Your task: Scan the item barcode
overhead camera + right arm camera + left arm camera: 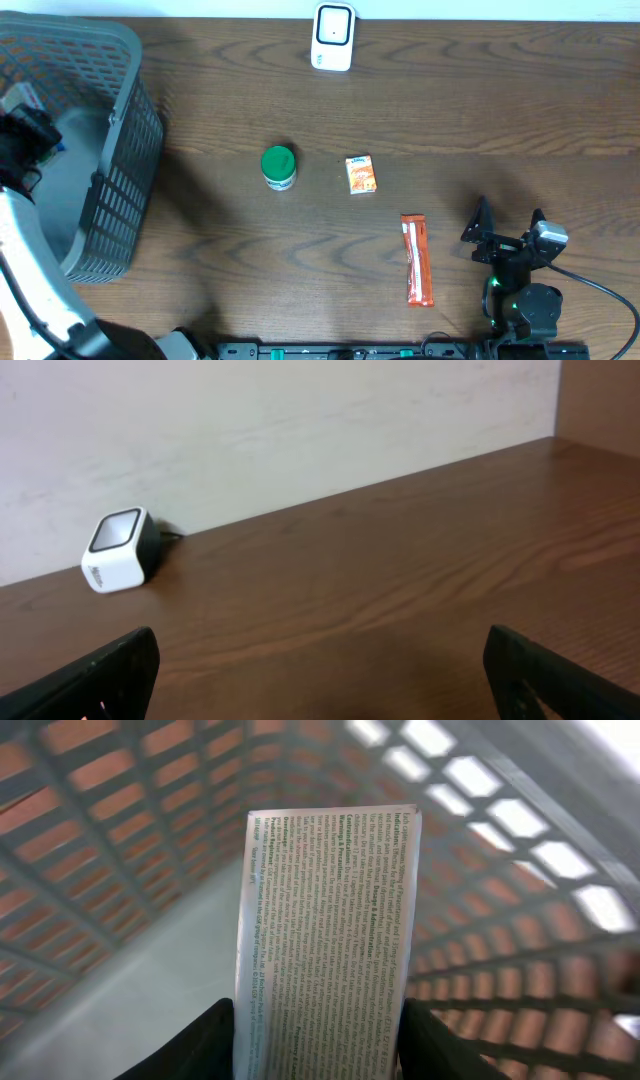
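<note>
In the left wrist view my left gripper (318, 1035) is shut on a pale box (325, 920) printed with small green text. It holds the box upright inside the grey mesh basket (520, 870), above the basket floor. No barcode shows on the face turned to the camera. Overhead, the left arm (25, 140) reaches into the basket (125, 150) at the table's left end. The white barcode scanner (332, 37) stands at the far edge, also seen at the wall in the right wrist view (120, 548). My right gripper (508, 222) rests open and empty near the front right (320, 680).
A green-lidded jar (279, 167) and a small orange box (361, 173) stand mid-table. An orange-red sachet (417, 258) lies lengthwise just left of the right gripper. The basket walls close round the left gripper on all sides.
</note>
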Tool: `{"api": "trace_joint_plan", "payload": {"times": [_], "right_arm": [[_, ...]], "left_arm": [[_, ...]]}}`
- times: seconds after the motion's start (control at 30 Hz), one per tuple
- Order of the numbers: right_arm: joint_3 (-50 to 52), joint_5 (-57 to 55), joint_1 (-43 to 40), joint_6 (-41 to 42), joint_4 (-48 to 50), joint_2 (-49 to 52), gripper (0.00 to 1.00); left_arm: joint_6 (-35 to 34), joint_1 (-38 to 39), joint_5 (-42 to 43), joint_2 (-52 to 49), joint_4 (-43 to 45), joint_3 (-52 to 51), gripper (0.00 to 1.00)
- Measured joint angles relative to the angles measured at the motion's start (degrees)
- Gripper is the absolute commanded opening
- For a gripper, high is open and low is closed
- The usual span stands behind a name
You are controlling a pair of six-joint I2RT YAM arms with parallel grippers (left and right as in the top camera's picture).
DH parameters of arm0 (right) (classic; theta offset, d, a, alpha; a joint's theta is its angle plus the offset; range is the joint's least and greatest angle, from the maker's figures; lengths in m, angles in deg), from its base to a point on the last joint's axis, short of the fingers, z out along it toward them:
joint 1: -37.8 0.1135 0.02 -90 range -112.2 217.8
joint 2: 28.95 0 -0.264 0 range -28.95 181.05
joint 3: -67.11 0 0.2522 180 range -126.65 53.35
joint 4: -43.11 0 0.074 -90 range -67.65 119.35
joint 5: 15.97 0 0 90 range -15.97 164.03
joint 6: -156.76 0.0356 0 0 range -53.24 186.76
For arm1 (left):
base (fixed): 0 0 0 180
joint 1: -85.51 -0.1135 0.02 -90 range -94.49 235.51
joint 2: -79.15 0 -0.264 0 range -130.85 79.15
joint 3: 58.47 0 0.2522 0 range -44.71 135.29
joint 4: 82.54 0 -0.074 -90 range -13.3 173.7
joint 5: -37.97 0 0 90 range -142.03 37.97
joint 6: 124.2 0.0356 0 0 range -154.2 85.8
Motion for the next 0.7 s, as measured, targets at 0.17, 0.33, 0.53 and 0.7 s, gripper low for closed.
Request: {"api": "trace_joint_plan", "payload": {"times": [0.17,0.33,0.53,0.7], "right_arm": [[0.00,0.00,0.00,0.00,0.00,0.00,0.99],[0.00,0.00,0.00,0.00,0.00,0.00,0.99],[0.00,0.00,0.00,0.00,0.00,0.00,0.99],[0.00,0.00,0.00,0.00,0.00,0.00,0.99]], "left_arm": [[-0.35,5.18,1.29,5.01,0.00,0.00,0.46],[-1.68,11.50,1.73,9.73,0.00,0.00,0.46],[-2.75,20.48,1.81,14.32,-0.07,0.00,0.46],[-2.97,30.60,1.95,14.88,-3.52,0.00,0.46]]}}
